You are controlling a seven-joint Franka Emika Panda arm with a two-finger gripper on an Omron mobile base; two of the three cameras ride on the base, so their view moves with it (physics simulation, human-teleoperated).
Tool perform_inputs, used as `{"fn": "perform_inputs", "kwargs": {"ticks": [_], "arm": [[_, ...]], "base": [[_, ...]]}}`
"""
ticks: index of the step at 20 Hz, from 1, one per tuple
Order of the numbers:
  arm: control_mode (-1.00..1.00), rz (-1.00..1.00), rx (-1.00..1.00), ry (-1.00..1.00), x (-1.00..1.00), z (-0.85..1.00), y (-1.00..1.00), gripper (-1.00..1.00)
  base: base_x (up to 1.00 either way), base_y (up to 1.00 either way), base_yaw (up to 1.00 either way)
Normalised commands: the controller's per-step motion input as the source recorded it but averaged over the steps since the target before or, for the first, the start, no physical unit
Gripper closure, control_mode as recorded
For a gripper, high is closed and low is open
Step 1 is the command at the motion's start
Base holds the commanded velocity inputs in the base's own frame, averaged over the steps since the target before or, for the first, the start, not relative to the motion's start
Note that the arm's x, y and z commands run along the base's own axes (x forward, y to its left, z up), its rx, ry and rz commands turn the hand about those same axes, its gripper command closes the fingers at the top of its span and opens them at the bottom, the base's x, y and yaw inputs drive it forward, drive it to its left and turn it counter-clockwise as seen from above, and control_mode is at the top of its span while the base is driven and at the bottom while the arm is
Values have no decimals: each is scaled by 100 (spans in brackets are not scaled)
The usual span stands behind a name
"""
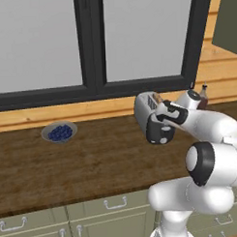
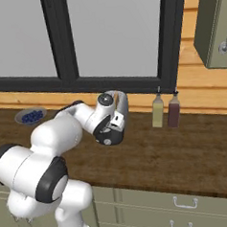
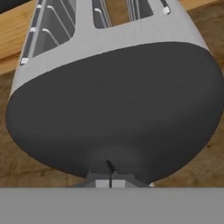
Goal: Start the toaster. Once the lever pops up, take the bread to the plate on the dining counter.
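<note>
Two open slots top the rounded silver-grey toaster (image 3: 113, 39), whose dark end panel (image 3: 116, 113) sits just ahead of my shut, empty gripper (image 3: 111, 180). If my tips slide off the curved face, I judge the lever won't latch. Bare wood counter (image 1: 93, 160) lies open on either side.
</note>
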Motion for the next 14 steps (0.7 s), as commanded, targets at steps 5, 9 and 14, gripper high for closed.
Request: {"fn": "perform_inputs", "kwargs": {"ticks": [5,9,14], "arm": [[-100,0,0,3,-33,-59,0,100],[-100,-1,0,0,-8,-60,0,100],[-100,-1,0,0,0,-57,0,100]], "base": [[0,0,0],[0,0,0],[0,0,0]]}}
